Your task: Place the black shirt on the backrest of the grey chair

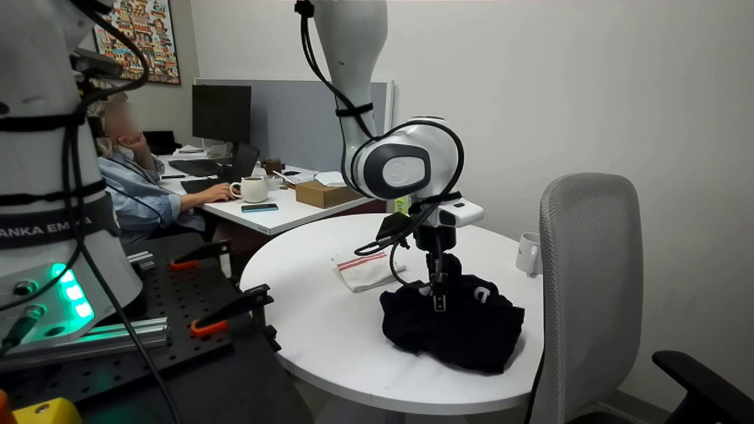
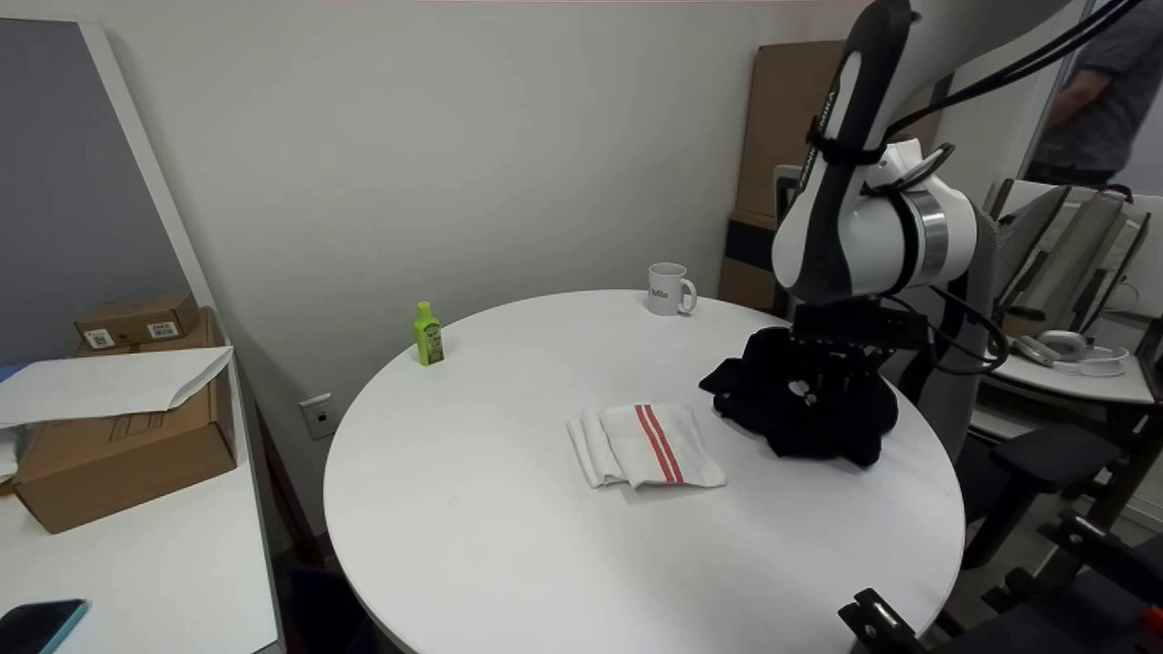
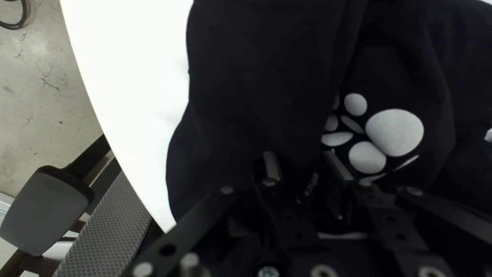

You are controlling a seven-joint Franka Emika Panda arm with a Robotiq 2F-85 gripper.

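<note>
The black shirt (image 1: 471, 338) lies crumpled on the round white table in both exterior views (image 2: 768, 413), with small white printed marks. It fills most of the wrist view (image 3: 246, 77). My gripper (image 1: 439, 303) points straight down into the shirt's middle, and fabric bunches up beside the fingers. In the wrist view its fingers (image 3: 303, 169) stand a short gap apart with shirt fabric between them. The fingertips are dark and partly buried (image 2: 822, 386). The grey chair (image 1: 592, 277) stands close beside the table edge; its backrest (image 3: 111, 234) is at lower left in the wrist view.
A folded white towel with red stripes (image 2: 636, 450) lies near the shirt on the round table (image 2: 472, 509). A white mug (image 2: 666, 291) and a green bottle (image 2: 428, 336) stand near the wall side. A person sits at the desk (image 1: 253, 218). Black clamps (image 1: 235, 303) edge the robot base.
</note>
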